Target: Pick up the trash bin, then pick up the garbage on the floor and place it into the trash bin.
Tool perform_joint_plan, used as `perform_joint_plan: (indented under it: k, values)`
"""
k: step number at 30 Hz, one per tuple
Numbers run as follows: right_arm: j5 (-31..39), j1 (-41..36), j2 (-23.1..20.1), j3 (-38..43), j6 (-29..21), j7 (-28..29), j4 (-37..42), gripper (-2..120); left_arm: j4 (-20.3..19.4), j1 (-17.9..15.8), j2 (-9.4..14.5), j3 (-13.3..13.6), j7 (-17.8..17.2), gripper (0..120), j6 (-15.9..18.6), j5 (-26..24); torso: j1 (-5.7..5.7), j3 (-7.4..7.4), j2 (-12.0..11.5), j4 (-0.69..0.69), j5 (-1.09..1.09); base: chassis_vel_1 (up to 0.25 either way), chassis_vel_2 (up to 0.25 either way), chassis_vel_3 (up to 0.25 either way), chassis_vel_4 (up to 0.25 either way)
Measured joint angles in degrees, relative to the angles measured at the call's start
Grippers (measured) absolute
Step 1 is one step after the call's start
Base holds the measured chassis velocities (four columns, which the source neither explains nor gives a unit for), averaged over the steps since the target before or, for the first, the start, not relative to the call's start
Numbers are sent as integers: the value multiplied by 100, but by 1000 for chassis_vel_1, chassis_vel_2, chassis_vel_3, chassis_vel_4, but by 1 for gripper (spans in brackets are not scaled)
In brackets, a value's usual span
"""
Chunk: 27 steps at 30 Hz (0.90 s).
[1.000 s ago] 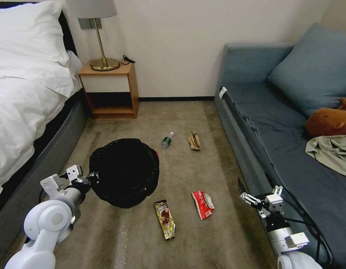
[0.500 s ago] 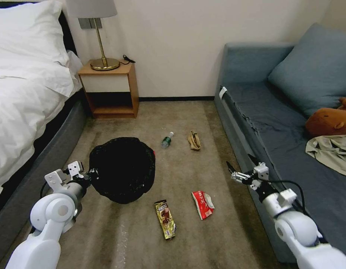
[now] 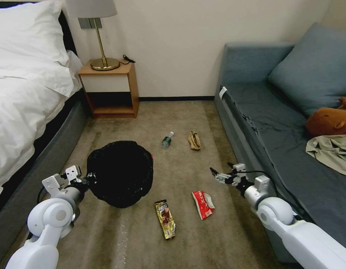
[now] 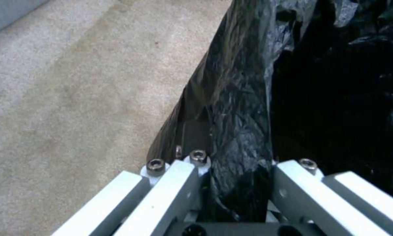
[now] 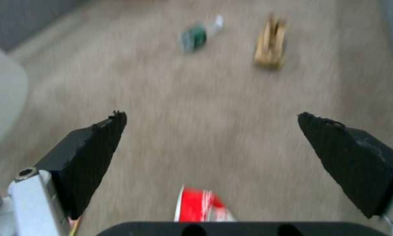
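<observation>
The trash bin (image 3: 119, 173), lined with a crinkled black bag, hangs just above the carpet, and my left gripper (image 3: 91, 175) is shut on its near-left rim. The left wrist view shows the bag-covered rim (image 4: 240, 108) pinched in the left gripper (image 4: 238, 170). My right gripper (image 3: 220, 167) is open low over the carpet, just beyond the red-white packet (image 3: 203, 204). Its wrist view shows the right gripper (image 5: 212, 116) with black pads spread wide and the packet (image 5: 201, 208) under it. A yellow-brown wrapper (image 3: 165, 219), a green bottle (image 3: 167, 140) and a tan scrap (image 3: 194, 141) lie on the floor.
A bed (image 3: 27, 104) runs along the left and a blue sofa (image 3: 277, 127) along the right, with a brown plush toy (image 3: 327, 119) and beige clothing (image 3: 331, 151) on it. A wooden nightstand (image 3: 109, 91) with a lamp stands at the back wall.
My right arm has swung left from the sofa's edge and lowered over the carpet near the red-white packet. The bin in my left gripper has shifted only slightly.
</observation>
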Motion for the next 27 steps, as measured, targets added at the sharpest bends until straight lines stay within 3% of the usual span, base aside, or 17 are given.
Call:
perform_joint_plan:
  k: [5, 8, 9, 10, 13, 15, 16, 20, 27]
  values:
    - [382, 493, -66, -659, -469, 52, -414, 100, -1, 35, -2, -14, 14, 3, 0, 6, 0, 0, 0, 0, 1, 0, 0, 0, 0]
    - [868, 1058, -268, -1275, -1421, 88, -479, 100, 25, 29, -32, -10, 31, 3, 0, 15, 0, 0, 0, -1, -1, 0, 0, 0, 0]
    - [868, 1058, -268, -1275, -1421, 88, -479, 100, 25, 29, -32, -10, 31, 3, 0, 15, 0, 0, 0, -1, -1, 0, 0, 0, 0]
    - [1056, 1367, -346, -1473, -1878, 61, -485, 100, 45, 12, -58, -2, 38, 3, 0, 22, 0, 0, 0, 0, -1, 0, 0, 0, 0]
    - [1272, 1662, -402, -1643, -2232, 35, -524, 100, 63, 1, -83, 5, 46, 3, 0, 33, 0, 0, 0, -1, -1, 0, 0, 0, 0]
    - [2241, 2267, -378, -2034, -3111, 204, -780, 100, 112, -27, -123, 18, 55, 3, 2, 50, 0, 0, 0, -1, -2, 0, 0, 0, 0]
    - [2566, 2420, -311, -2156, -3283, 352, -897, 100, 124, -37, -126, 18, 58, 3, 3, 50, 0, 0, 0, -1, -3, 0, 0, 0, 0]
    - [3000, 2751, -4, -2481, -3549, 613, -1315, 100, 185, -68, -129, 3, 71, 3, 4, 49, 0, 0, 0, 0, -1, 0, 0, 0, 0]
    - [2863, 3177, 345, -3204, -3621, 451, -2219, 100, 297, -109, -120, -75, 98, 3, 4, 35, 1, 0, 0, 0, 0, 0, 0, 0, 0]
